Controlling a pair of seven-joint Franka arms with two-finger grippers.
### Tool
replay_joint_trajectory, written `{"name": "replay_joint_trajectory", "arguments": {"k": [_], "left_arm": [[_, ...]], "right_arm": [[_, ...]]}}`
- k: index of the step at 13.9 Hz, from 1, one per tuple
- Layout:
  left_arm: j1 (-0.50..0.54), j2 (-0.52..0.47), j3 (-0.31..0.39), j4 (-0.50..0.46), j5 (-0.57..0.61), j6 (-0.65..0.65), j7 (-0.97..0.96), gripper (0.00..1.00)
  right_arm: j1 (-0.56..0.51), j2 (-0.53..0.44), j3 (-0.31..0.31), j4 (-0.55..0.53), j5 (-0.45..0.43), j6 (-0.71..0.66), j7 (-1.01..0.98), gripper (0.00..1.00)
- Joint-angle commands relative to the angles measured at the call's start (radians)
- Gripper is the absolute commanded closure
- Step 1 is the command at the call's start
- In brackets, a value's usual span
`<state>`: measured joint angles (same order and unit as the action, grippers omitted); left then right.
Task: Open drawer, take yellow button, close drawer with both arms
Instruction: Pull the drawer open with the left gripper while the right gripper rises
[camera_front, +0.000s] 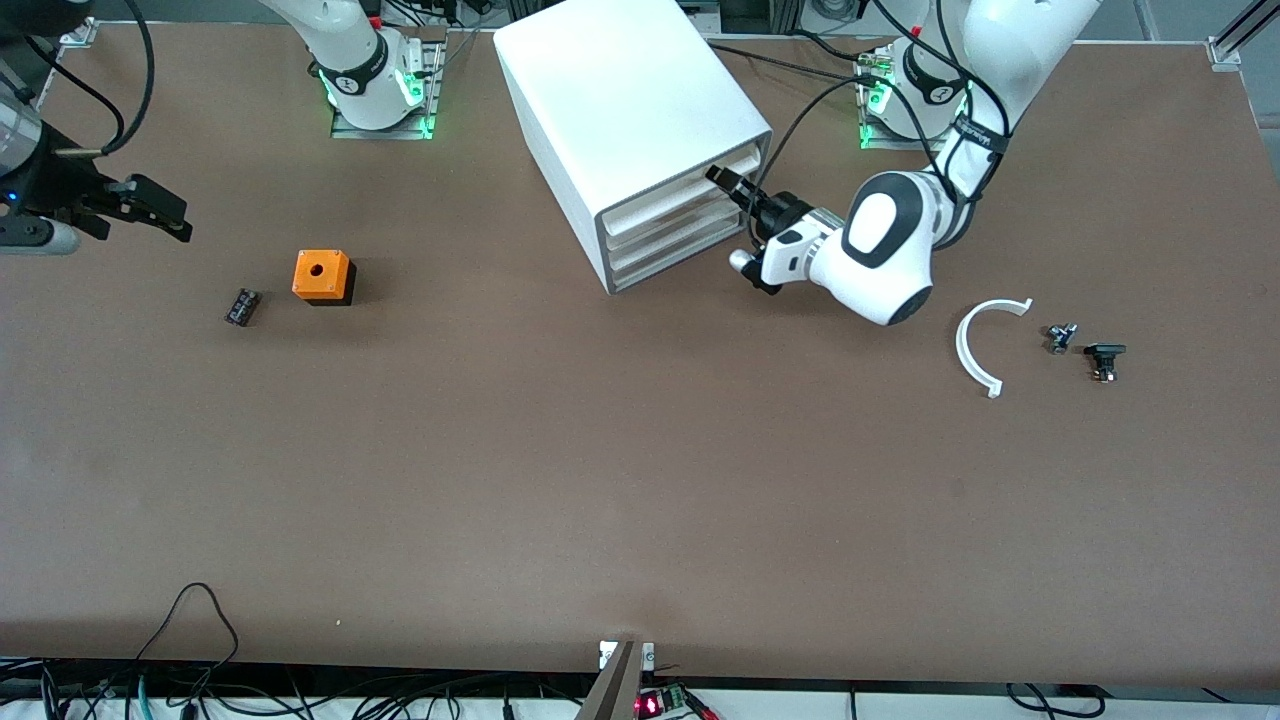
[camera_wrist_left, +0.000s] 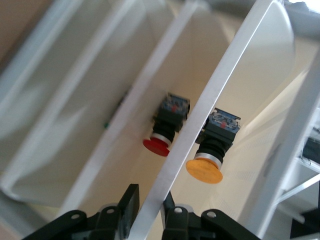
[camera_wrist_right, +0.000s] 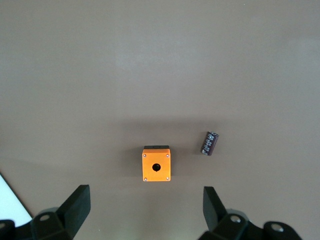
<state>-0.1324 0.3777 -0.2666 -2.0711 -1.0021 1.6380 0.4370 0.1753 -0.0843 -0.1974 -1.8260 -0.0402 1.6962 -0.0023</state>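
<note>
The white cabinet (camera_front: 620, 100) stands near the arms' bases, its three drawer fronts turned toward the left arm's end. My left gripper (camera_front: 728, 185) is at the top drawer (camera_front: 670, 200). In the left wrist view its fingers (camera_wrist_left: 129, 202) close narrowly round a white edge (camera_wrist_left: 200, 125) of the drawer front. The button (camera_wrist_left: 206, 167) with an orange-yellow cap lies inside the drawer, beside that edge. A red-capped button (camera_wrist_left: 157, 145) lies in the drawer beneath. My right gripper (camera_front: 150, 210) hangs open and empty over the right arm's end of the table, and also shows in the right wrist view (camera_wrist_right: 147, 205).
An orange cube with a round hole (camera_front: 322, 276) and a small black ribbed block (camera_front: 242, 306) lie under the right gripper; both show in the right wrist view (camera_wrist_right: 156, 164) (camera_wrist_right: 210, 143). A white arc piece (camera_front: 975, 345) and two small dark parts (camera_front: 1060, 337) (camera_front: 1104, 360) lie toward the left arm's end.
</note>
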Motion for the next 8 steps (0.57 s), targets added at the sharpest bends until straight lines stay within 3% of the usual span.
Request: {"name": "replay_joint_trajectory", "arguments": {"k": [1, 6, 7, 8], "left_arm": [[0.027, -0.010, 0.081, 0.037, 0.042, 0.124, 0.000, 1.00], [0.053, -0.011, 0.110, 0.069, 0.050, 0.214, -0.012, 1.00], [0.053, -0.013, 0.110, 0.068, 0.050, 0.215, -0.008, 0.20], [0.059, -0.022, 0.112, 0.068, 0.048, 0.212, -0.001, 0.00]], "right_arm": [[0.006, 0.058, 0.000, 0.065, -0.004, -0.017, -0.007, 0.00], [0.015, 0.087, 0.000, 0.065, 0.002, -0.018, -0.008, 0.00], [0.036, 0.087, 0.000, 0.065, 0.002, -0.018, -0.007, 0.00], [0.056, 0.087, 0.000, 0.065, 0.003, -0.018, -0.007, 0.00]]}}
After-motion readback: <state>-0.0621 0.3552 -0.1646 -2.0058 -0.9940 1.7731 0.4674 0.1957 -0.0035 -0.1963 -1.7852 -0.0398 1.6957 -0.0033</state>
